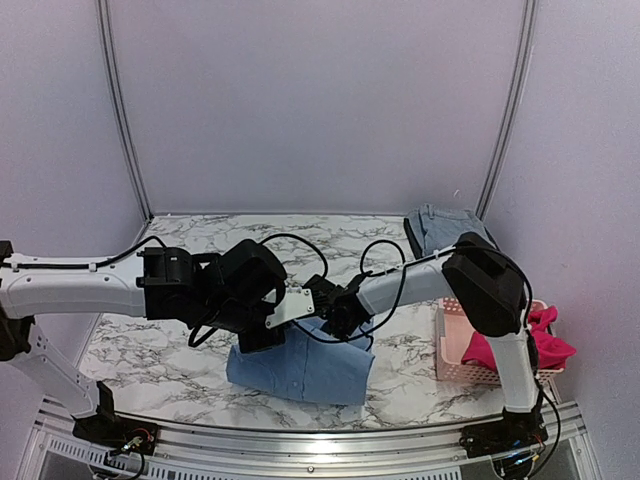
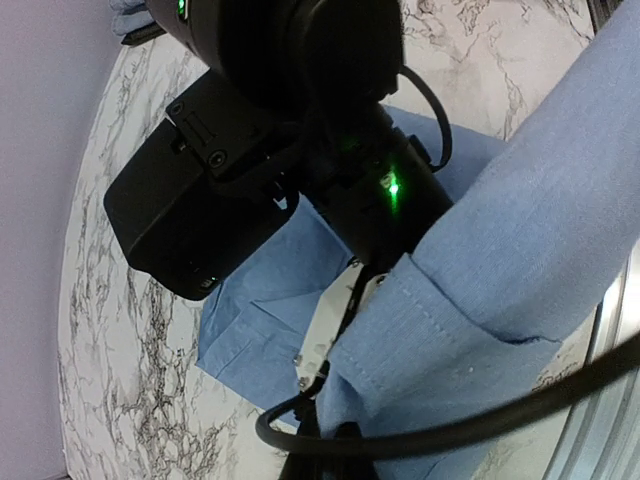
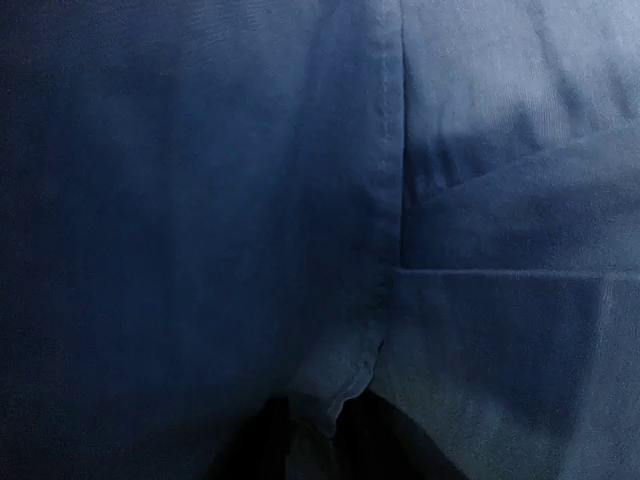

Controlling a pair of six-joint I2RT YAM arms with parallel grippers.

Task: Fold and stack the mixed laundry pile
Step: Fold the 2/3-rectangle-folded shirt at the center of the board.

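The light blue shirt [image 1: 305, 372] lies folded near the table's front edge, below both grippers. My left gripper [image 1: 298, 308] points right, and its black fingers [image 2: 322, 335] are shut on a seamed fold of the shirt [image 2: 520, 220] that drapes over them. My right gripper [image 1: 335, 315] meets it from the right, low over the shirt. In the right wrist view blue cloth [image 3: 200, 200] fills the frame, and a tongue of it sits between that gripper's [image 3: 335, 430] dark fingers. The magenta-red garment [image 1: 548, 343] hangs out of the basket at the right.
The pink lattice basket [image 1: 452, 350] stands at the table's right front edge. A folded pale blue garment [image 1: 447, 226] rests on a dark tray [image 1: 413, 232] at the back right. Black cables loop between the two wrists. White walls close the table in.
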